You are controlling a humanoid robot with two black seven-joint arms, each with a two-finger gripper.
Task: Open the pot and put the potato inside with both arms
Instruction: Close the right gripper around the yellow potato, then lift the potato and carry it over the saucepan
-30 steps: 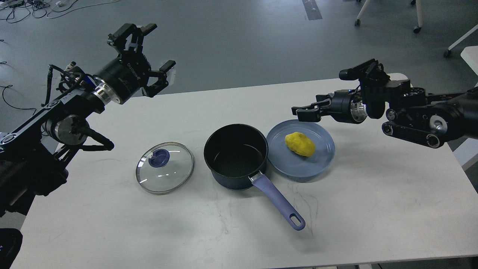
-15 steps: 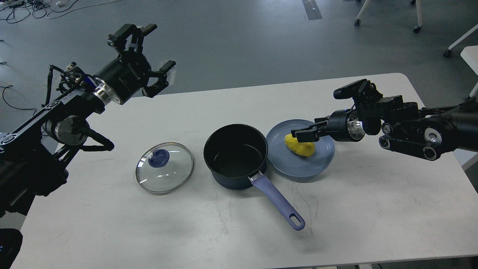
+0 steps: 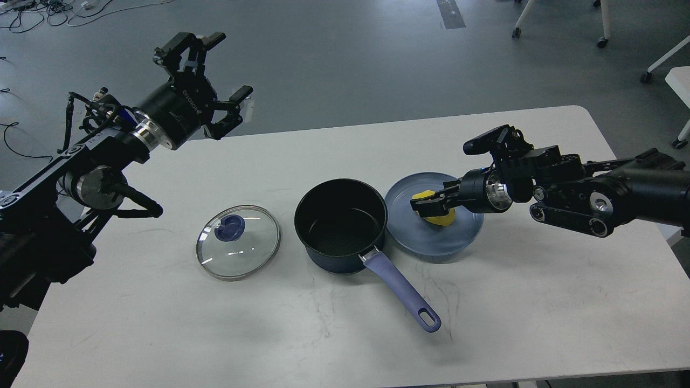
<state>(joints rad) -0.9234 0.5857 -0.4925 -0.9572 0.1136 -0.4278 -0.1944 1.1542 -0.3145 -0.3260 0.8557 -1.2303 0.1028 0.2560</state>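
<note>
The dark navy pot [image 3: 340, 226] stands open at the table's middle, black inside and empty, its lavender handle [image 3: 401, 291] pointing to the front right. Its glass lid [image 3: 238, 241] with a blue knob lies flat on the table to the pot's left. The yellow potato [image 3: 441, 217] lies on a light-blue plate [image 3: 431, 240] right of the pot. My right gripper [image 3: 429, 205] is down at the potato, its dark fingers across the potato's top; they are still open. My left gripper [image 3: 227, 67] is open and empty, raised over the table's back left edge.
The white table [image 3: 539, 302] has a rounded back right corner and its front edge runs along the bottom of the view. Chair legs on castors [image 3: 601, 42] stand on the grey floor at the back right. Cables [image 3: 32, 11] lie on the floor at the back left.
My right gripper has come down and to the left, from above the plate's far rim onto the potato. The left arm, pot, lid and plate have not moved.
</note>
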